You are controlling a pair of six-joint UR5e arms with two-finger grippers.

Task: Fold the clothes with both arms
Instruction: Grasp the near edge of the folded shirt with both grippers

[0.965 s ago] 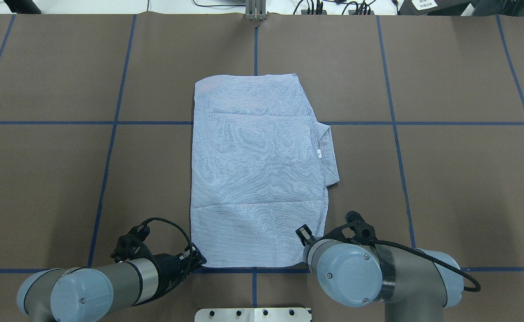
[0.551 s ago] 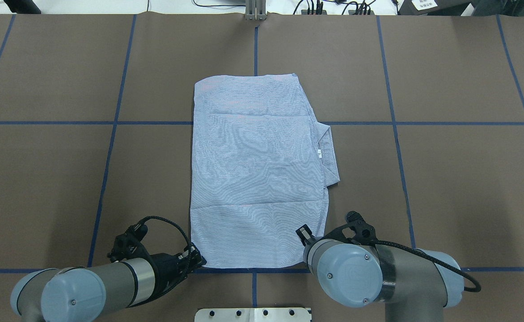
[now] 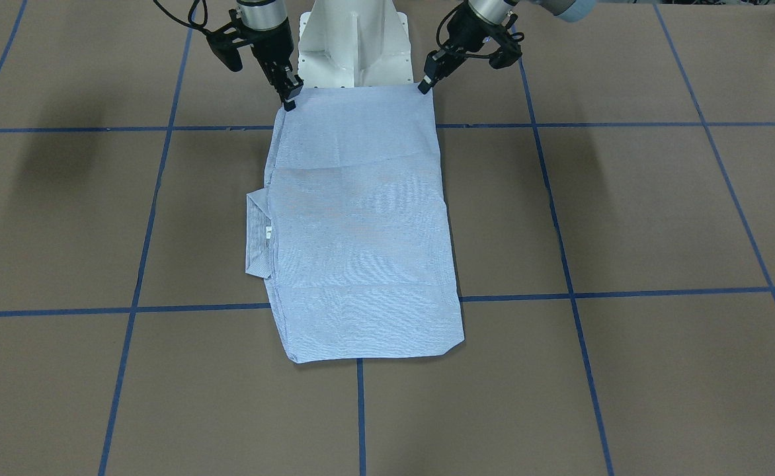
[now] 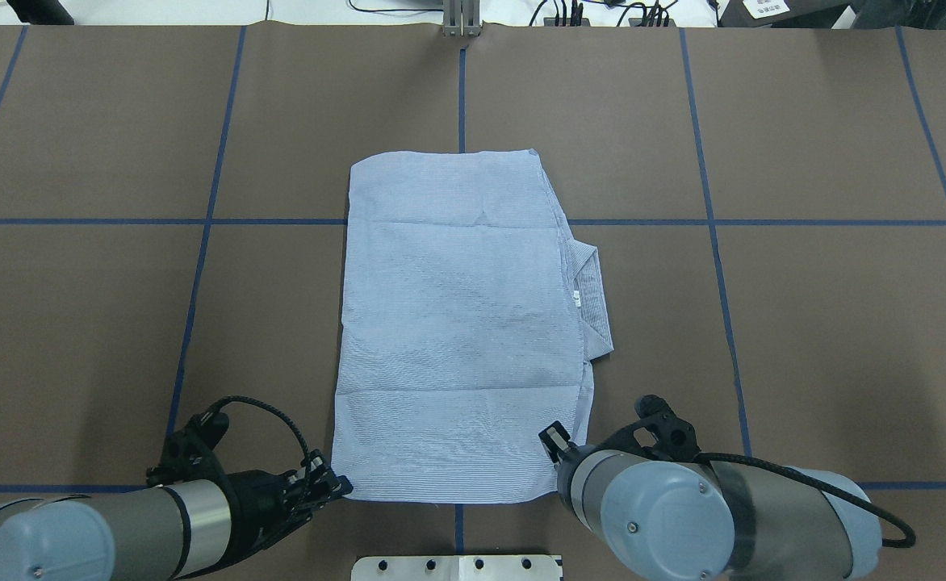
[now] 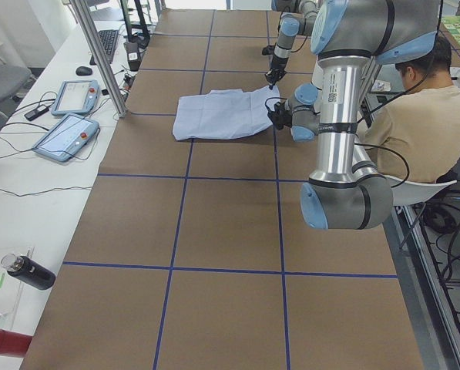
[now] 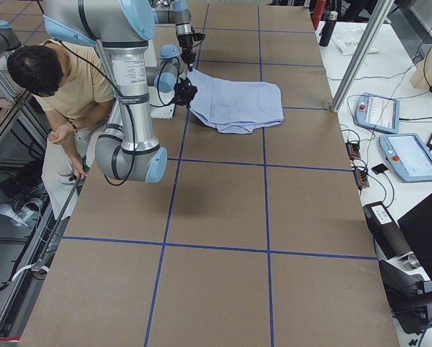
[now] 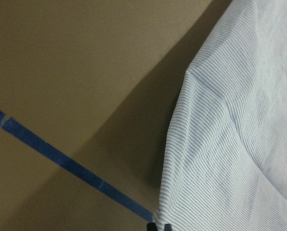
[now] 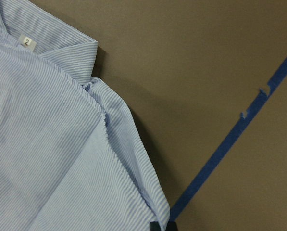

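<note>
The light blue pinstriped shirt lies on the brown table as a folded rectangle, its near end lifted. Its collar and white neck label poke out on the overhead view's right side. My left gripper is shut on the shirt's near-left corner, raised well over the table. My right gripper is shut on the near-right corner. In the front-facing view the left gripper and right gripper pinch the two corners nearest the base. Both wrist views show striped cloth running into the fingertips.
The white pedestal base stands just behind the shirt's gripped edge. Blue tape lines grid the table. A person sits beside the robot. Teach pendants and a bottle lie on the side bench.
Both grippers have pulled back toward the base, holding the corners. The whole shirt has slid a little nearer the robot. The left arm has also risen.
</note>
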